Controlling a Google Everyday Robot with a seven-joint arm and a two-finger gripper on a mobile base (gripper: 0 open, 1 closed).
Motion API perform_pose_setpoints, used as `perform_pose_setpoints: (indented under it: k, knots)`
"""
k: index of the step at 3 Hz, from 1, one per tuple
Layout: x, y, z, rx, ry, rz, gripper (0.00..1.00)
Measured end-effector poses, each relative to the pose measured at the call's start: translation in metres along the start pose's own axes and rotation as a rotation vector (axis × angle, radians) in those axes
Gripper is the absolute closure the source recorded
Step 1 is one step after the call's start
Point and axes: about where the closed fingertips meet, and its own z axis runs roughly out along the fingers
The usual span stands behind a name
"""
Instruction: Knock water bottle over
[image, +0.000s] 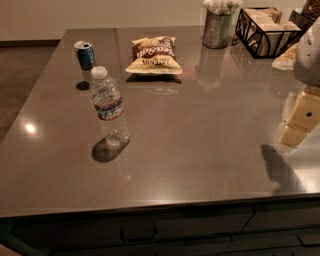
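The water bottle (107, 107), clear ribbed plastic with a white cap and a blue-white-red label, stands upright on the left part of the grey table (200, 130). My gripper (299, 122), with yellowish parts under a white arm, hangs over the table's right edge. It is far to the right of the bottle and not touching it.
A short blue-and-silver soda can (85, 54) stands behind the bottle at the far left. A chip bag (152, 56) lies at the back middle. A metal cup (217, 27) and a black wire basket (265, 27) stand at the back right. Drawers run below the front edge.
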Motion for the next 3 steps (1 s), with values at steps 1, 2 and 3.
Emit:
perform_pose_setpoints:
  k: [1,2,3]
  knots:
    - [0.0,0.0,0.0,0.0,0.0,0.0,0.0]
    - [-0.02,-0.007,0.01,0.015,-0.048,0.024,0.0]
    - [-0.067,-0.017,0.034,0.031,-0.163,0.053,0.0]
